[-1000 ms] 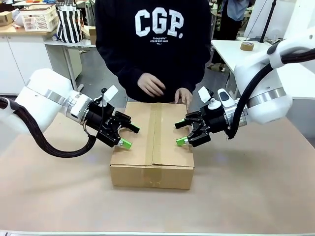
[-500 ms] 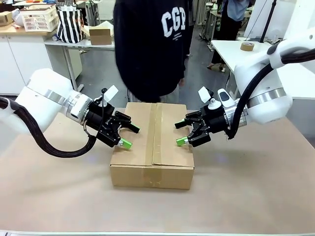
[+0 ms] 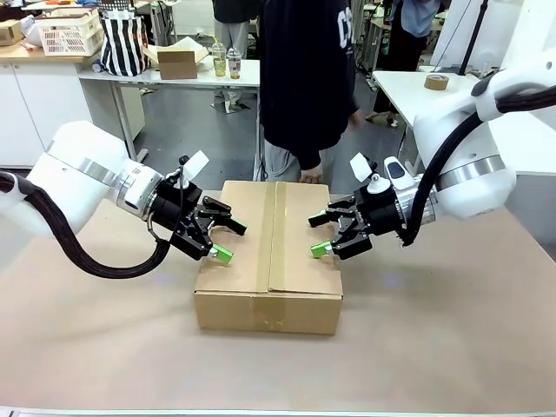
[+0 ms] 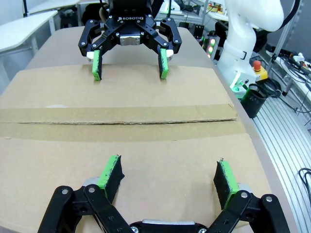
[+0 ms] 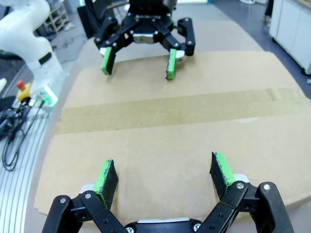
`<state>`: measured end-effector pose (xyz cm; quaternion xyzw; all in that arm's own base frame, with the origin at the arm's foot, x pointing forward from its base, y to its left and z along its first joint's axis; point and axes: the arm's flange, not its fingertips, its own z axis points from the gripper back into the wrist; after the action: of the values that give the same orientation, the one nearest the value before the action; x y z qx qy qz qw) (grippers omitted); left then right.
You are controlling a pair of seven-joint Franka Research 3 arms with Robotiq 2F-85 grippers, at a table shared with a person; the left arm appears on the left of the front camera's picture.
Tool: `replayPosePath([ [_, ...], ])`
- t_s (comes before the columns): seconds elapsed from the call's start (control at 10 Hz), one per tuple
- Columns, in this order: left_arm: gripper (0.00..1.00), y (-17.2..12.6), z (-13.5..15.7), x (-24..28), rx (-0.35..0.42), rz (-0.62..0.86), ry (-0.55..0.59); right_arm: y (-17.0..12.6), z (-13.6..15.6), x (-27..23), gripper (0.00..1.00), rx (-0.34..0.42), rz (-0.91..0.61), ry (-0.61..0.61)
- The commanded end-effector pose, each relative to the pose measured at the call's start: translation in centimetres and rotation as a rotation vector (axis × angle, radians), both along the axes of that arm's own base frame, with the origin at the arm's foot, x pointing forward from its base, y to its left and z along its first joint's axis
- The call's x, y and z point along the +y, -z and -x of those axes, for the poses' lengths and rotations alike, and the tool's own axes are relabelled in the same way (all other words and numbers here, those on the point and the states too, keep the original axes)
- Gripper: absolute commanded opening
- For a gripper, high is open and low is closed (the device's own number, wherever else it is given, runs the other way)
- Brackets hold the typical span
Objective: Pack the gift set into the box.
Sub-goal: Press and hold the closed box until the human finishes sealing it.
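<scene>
- The box (image 3: 269, 252) sat on the bench (image 3: 434, 330) with its flaps shut and a tape strip (image 3: 276, 234) running down the top seam.
- Gift set: hidden. I judged it was inside the box but couldn't confirm that through the cardboard.
- The left claw (image 3: 231, 242) was spread wide and held nothing, over the box's left top edge with its tips pointing at the seam.
- The right claw (image 3: 317, 235) was also spread wide and empty, over the box's right top edge and facing the left one.
- In both wrist views the green pads were low over the box top. I couldn't tell whether they touched it.
- Risk: if I drove both claws further in toward the seam, they would meet head-on over the box, since they were lined up on each other.
- Risk: pushing down on the flaps could dent the top, and could load whatever lies under it.
- Risk: a push from one side alone would slide or twist the box on the smooth bench.
- Risk: closing a claw on the flat top would get no grip and would only scrape the cardboard or snag the tape.
- Risk: the person (image 3: 304, 78) stood just beyond the box's far edge, turned away, with one hand (image 3: 313, 177) near that edge. Any shove of the box that way could hit it.
</scene>
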<state>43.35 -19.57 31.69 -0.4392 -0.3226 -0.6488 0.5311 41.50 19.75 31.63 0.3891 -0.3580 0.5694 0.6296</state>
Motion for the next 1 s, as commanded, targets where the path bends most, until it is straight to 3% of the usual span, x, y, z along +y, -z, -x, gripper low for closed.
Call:
replayPosePath([
  [0.0, 1.00, 0.19, 0.10, 0.05, -0.001, -0.004, 0.000, 0.23, 0.12, -0.10, 1.00, 0.008, 0.005, -0.006],
  [0.9, 1.00, 0.19, 0.10, 0.05, -0.001, -0.004, 0.000, 0.23, 0.12, -0.10, 1.00, 0.008, 0.005, -0.006],
])
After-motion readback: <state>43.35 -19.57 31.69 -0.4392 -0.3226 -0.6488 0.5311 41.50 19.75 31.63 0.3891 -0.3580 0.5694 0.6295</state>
